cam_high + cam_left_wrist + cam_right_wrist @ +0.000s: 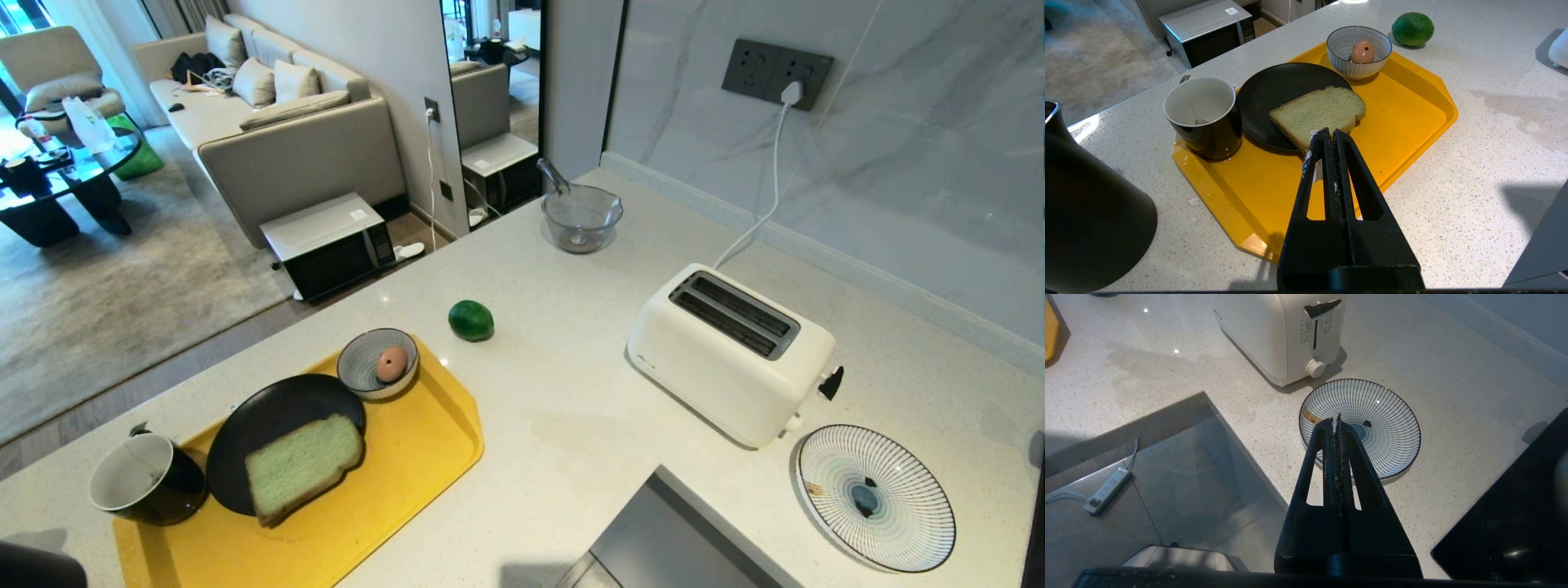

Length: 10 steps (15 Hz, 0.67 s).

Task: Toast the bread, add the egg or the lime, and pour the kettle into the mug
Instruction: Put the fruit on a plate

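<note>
Both grippers, left [1327,134] & right [1337,422], fingers shut, empty. Bread [1318,112] overhangs plate [1274,85] beside mug [1202,116]; careless grab could knock mug.

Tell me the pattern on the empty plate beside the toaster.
Fine dark lines radiating from a blue-grey centre on white; the plate shows best in the right wrist view.

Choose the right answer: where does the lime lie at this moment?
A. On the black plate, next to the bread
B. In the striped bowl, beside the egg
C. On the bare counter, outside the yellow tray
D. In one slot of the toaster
C: the lime rests directly on the white counter, just beyond the far edge of the yellow tray, while the striped bowl holds only the egg.
</note>
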Tool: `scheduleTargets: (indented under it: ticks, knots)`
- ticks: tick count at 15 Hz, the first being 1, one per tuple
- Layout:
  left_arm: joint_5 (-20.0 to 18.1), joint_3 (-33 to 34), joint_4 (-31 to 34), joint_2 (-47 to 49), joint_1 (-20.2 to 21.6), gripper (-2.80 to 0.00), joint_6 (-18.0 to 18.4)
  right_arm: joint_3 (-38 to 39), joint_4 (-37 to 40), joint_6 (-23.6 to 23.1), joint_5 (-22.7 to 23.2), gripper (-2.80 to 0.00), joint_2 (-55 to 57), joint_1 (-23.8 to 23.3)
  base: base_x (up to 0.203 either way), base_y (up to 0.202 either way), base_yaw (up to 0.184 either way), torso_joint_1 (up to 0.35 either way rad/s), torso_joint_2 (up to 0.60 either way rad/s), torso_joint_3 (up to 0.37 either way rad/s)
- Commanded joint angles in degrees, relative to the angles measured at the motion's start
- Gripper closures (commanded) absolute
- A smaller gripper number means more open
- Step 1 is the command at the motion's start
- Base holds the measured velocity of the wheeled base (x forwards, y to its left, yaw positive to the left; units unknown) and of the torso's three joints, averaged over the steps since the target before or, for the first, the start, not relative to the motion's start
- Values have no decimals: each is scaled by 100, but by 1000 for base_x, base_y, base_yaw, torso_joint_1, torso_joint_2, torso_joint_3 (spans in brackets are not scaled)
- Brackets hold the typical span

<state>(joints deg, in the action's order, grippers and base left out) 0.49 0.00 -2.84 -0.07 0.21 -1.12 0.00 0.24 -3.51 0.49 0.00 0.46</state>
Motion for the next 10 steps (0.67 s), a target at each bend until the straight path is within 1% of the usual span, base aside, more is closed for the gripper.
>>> scheduleTargets:
  ticks: [1,4,10]
  knots:
    - [4,88,-6,-10,5,0,-2,9,3,-120,55,0,206,4,0,0,0,0,0,0]
    - [4,88,-6,-10,0,0,-2,9,-175,-158,97,0,798,20,0,0,0,0,0,0]
    - [4,88,-6,-10,1,0,-7,9,-165,-124,92,0,809,42,0,0,0,0,0,0]
